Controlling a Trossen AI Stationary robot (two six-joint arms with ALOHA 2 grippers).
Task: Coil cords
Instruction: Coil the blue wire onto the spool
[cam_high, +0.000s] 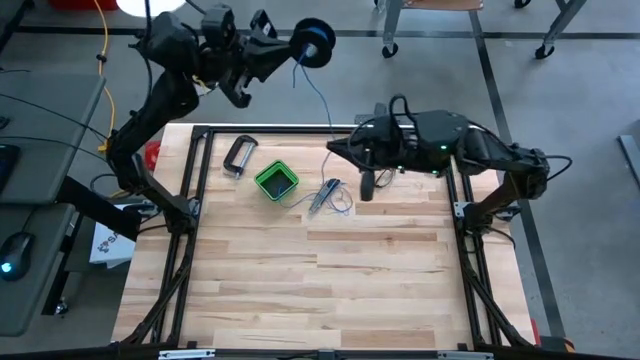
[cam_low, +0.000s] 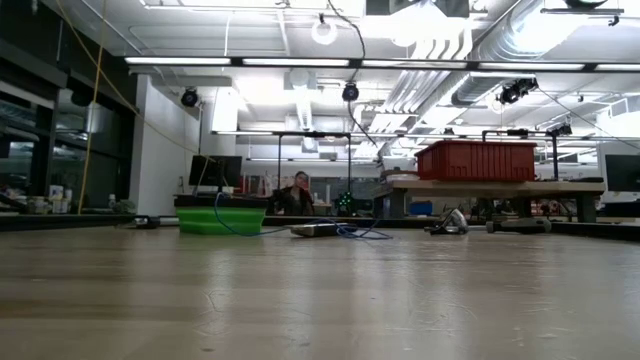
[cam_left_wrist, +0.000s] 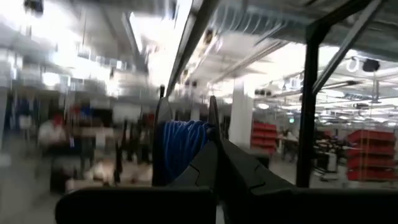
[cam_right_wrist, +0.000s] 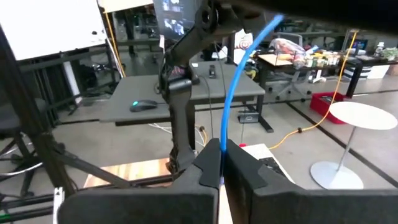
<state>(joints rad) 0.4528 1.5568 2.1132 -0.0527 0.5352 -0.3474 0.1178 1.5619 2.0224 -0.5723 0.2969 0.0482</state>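
Observation:
The cord is a thin blue wire (cam_high: 318, 100) that runs from a small dark spool (cam_high: 313, 42) down to a loose tangle (cam_high: 338, 203) on the table. My left gripper (cam_high: 292, 47) is shut on the spool, held high beyond the table's far edge. My right gripper (cam_high: 333, 150) is shut on the wire above the table's far middle. In the left wrist view the spool's blue winding (cam_left_wrist: 180, 149) sits just behind the fingers. The right wrist view shows the wire (cam_right_wrist: 239, 74) rising from the shut fingers. My left gripper pinches the rim of one of the spool's side discs (cam_left_wrist: 212, 118) between its two fingers. The spool is lifted clear, high above table level. My right gripper pinches the wire (cam_right_wrist: 222, 140) between its two fingers, which point roughly level toward the table's left. From the fingers the wire arcs up toward the spool, and its other part hangs slack to the table.
A green box (cam_high: 276, 180) and a metal clamp (cam_high: 238, 157) stand near the table's far edge, left of the tangle. A small tool (cam_high: 325, 194) lies in the tangle. A black frame (cam_high: 260, 130) borders the table. The near half is bare wood (cam_high: 320, 290).

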